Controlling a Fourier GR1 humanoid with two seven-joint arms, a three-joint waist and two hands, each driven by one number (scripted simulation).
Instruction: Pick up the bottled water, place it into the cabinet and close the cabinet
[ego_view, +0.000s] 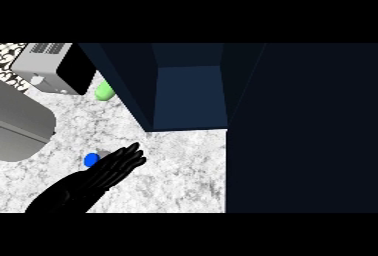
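head view, left hand: black fingers straight, holding nothing.
small blue round object: just left of the fingers.
open dark blue cabinet: ahead, rightward.

- The cabinet is shown open at its front, its recess left free.
- Open counter is seen before the cabinet.
- Passage right of the cabinet is blocked by a dark panel.

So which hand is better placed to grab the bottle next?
Left. The left hand is open with its fingers right beside the blue bottle and pointing roughly toward the open cabinet. The right hand is not in view, so nothing shows it near the bottle.
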